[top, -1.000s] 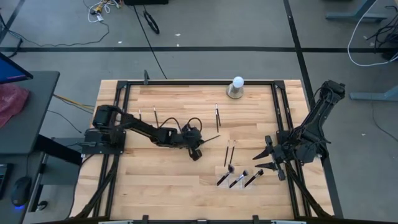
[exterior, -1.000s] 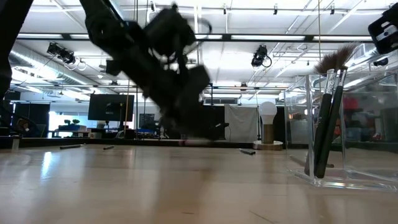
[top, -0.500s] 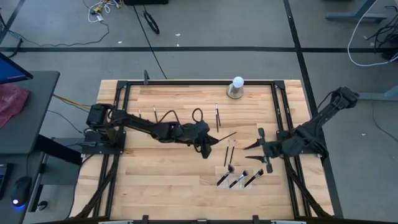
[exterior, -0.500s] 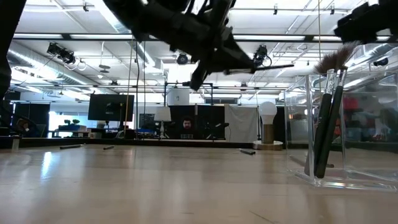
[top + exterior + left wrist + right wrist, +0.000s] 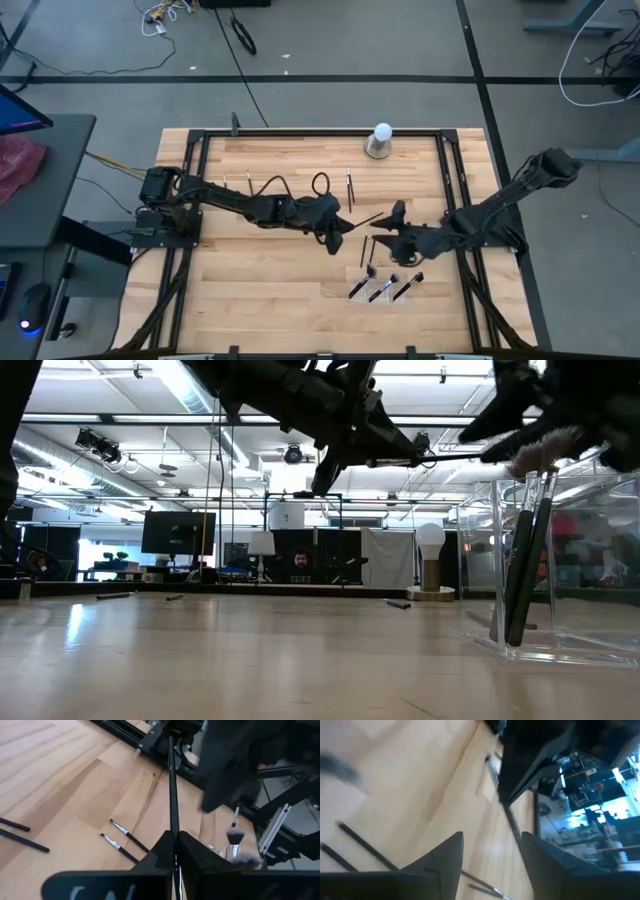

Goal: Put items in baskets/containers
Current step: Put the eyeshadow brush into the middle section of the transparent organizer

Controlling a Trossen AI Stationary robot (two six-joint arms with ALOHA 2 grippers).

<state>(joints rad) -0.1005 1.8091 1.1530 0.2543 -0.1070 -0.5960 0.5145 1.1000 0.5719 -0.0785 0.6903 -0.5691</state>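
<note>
All four views show left gripper (image 5: 174, 851) pinching a brush (image 5: 172, 795).

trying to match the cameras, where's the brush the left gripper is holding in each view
high view: brush at table centre, sticking out of the left gripper toward the right gripper.
low view: thin dark rod up high.
left wrist view: runs straight ahead.
right wrist view: slanted rod.
shared landmark: clear tray.

A thin dark brush (image 5: 512, 826) is seen ahead of the parted fingers (image 5: 445, 857) of the right gripper (image 5: 492, 855), held by a dark arm (image 5: 540, 755) above wooden table (image 5: 420, 785).
</note>
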